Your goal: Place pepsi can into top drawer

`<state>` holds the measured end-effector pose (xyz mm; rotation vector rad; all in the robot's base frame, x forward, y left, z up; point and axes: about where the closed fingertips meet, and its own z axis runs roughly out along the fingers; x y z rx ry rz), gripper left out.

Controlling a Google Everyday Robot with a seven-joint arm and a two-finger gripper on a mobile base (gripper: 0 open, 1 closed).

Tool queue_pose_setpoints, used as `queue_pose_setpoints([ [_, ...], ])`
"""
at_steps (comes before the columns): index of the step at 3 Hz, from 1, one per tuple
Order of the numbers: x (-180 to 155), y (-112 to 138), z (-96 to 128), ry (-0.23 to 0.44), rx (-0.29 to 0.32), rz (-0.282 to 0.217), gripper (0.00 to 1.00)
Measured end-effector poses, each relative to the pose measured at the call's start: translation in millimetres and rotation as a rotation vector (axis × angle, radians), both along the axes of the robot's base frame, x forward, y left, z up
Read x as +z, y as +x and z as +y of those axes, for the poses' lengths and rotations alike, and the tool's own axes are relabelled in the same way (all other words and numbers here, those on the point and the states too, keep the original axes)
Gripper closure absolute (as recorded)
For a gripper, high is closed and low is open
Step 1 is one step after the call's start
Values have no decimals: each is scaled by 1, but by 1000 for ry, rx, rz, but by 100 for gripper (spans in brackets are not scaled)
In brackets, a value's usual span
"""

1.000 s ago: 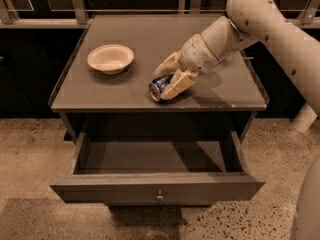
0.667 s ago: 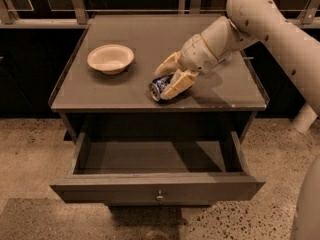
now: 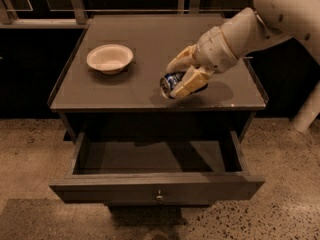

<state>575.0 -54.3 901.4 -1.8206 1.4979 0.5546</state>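
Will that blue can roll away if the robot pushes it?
Probably not: the pepsi can is held in the gripper above the flat cabinet top, so a nudge couldn't roll it. It is small, so likely light to lift. Its shiny metal may slip in the gripper, which sits around it.

The arm (image 3: 280,14) is a smooth, rounded, off-white shell speckled with small dark marks. Its gripper (image 3: 173,81), near the table's (image 3: 125,91) front edge, right of centre, has two blocky cream fingers (image 3: 192,81).
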Motion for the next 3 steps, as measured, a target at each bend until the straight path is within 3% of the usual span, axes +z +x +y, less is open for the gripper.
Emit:
queue_pose_setpoints([
  [1, 20, -45, -19, 34, -143, -19, 100],
  [2, -7, -82, -45, 87, -299, 49, 100],
  [3, -46, -102, -61, 135, -379, 128, 100],
])
